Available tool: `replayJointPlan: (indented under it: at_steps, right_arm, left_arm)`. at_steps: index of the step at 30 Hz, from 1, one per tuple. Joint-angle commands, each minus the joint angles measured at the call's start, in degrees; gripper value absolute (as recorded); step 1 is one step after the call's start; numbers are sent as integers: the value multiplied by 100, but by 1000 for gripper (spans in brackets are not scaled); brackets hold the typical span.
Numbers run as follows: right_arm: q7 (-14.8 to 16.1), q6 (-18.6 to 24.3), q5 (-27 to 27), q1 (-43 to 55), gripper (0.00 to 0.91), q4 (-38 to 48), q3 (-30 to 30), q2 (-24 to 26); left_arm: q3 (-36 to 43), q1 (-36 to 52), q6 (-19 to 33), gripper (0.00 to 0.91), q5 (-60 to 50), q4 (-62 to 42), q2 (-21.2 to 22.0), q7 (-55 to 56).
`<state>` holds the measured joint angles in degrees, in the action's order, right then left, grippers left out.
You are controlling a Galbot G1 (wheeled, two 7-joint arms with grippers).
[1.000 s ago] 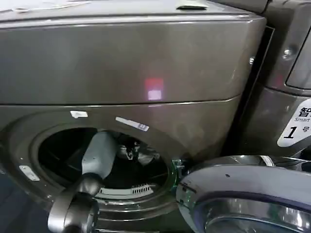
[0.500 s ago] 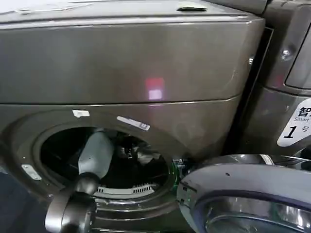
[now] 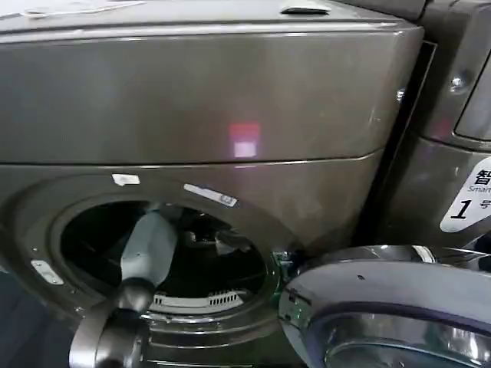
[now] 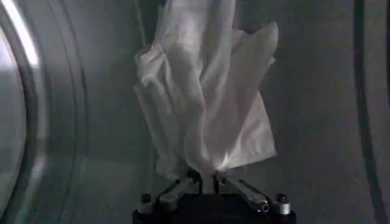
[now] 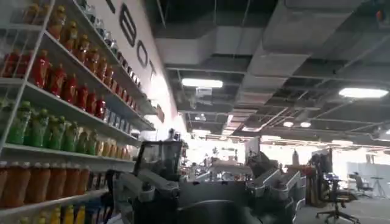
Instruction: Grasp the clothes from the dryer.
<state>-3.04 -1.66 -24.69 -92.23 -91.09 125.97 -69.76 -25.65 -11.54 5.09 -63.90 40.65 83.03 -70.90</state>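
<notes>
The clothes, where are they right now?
The clothes are inside the dryer drum, pinched at their lower edge by the left gripper, which reaches in through the round opening in the head view.

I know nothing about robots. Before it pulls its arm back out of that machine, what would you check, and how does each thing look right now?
1. Left gripper shut on the clothes: ok, the fingers pinch the fabric's lower edge.
2. Fabric all gathered: not ok, most of it hangs loose beyond the fingers and might catch.
3. Grip firm enough to hold while pulling out: cannot tell.
4. Dryer door open: ok, it is swung open beside the porthole.
5. Left arm has room in the porthole: ok, there is space around it.
6. Right gripper away from the dryer: ok, it faces shelves of bottles in the room.
</notes>
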Motion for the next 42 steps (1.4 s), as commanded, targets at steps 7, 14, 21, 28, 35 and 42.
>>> replayJointPlan:
  at_steps: [7, 14, 21, 28, 35, 42]
  right_arm:
    - [-97, 138, 75, 13, 907, -20, -34, 21]
    - [-88, 152, 81, 17, 907, -30, -52, 13]
    - [-68, 167, 79, 19, 907, -9, -48, 7]
    - [-115, 209, 69, -56, 907, 104, 68, 55]
    - [-176, 184, -82, -88, 907, 152, 172, 72]
    - [-273, -115, -94, -74, 907, 90, 334, 82]
  left_arm:
    - [-100, -477, -836, 0, 1791, 1577, 7, 2516]
    - [-82, -1021, -1767, 0, 2802, 2416, 282, 4459]
    - [-19, -1819, -2775, 0, 5213, 3535, 609, 6601]
    - [-157, -2045, -2643, 0, 5840, 3669, 772, 7468]
    - [-141, -2007, -2506, 0, 5866, 3478, 807, 7744]
    - [-136, -2018, -2520, 0, 5825, 3472, 770, 7651]
